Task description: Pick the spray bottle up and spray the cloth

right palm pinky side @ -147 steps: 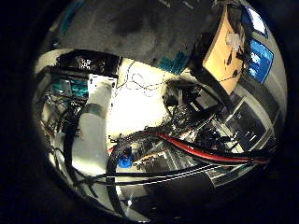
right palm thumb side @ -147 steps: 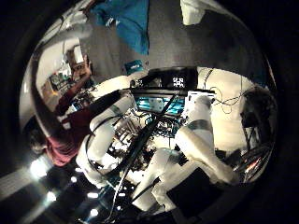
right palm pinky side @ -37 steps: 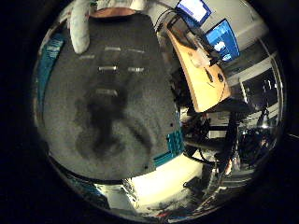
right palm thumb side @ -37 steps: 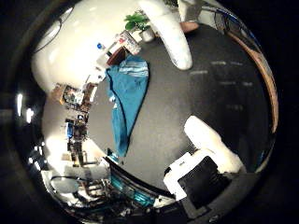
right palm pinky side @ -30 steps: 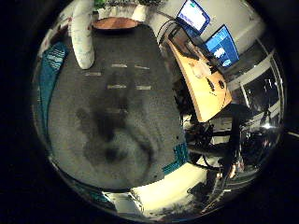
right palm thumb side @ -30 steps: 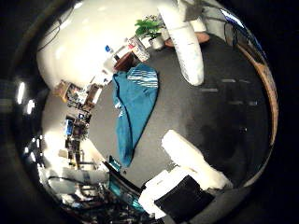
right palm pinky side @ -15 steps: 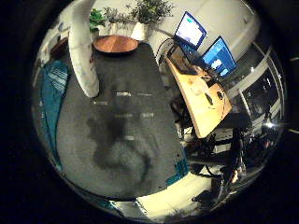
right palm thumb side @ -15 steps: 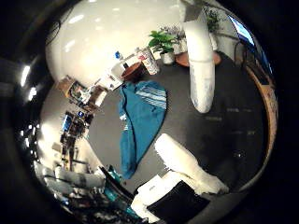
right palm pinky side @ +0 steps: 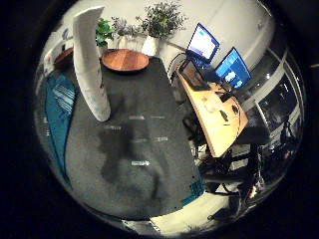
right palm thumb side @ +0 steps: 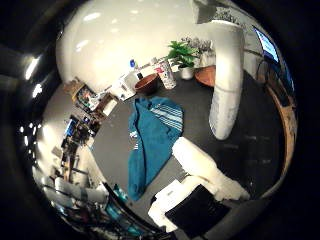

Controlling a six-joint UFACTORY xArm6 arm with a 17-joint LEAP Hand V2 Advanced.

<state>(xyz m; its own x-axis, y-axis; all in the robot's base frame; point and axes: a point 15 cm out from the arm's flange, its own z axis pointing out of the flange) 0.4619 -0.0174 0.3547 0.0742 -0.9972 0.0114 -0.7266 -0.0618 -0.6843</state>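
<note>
A tall white spray bottle (right palm thumb side: 225, 80) stands upright on the dark grey mat (right palm pinky side: 140, 139); it also shows in the little finger side view (right palm pinky side: 94, 62). A teal cloth (right palm thumb side: 150, 135) lies crumpled and stretched out on the mat beside the bottle; its edge shows in the little finger side view (right palm pinky side: 58, 105). My right hand (right palm thumb side: 205, 172) shows as white and black finger parts in the thumb side view, relaxed, above the mat and away from both bottle and cloth. It holds nothing.
A round wooden tray (right palm pinky side: 125, 60) and potted plants (right palm pinky side: 159, 18) stand beyond the mat's far end. A wooden desk (right palm pinky side: 214, 105) with monitors (right palm pinky side: 231, 68) runs along one side. Small bottles (right palm thumb side: 165, 72) and cluttered shelves (right palm thumb side: 75, 140) lie past the cloth.
The whole picture has shifted in both views: the camera has swung from the arm's base and clutter to looking along the mat. The bottle now stands larger and more upright in view.
</note>
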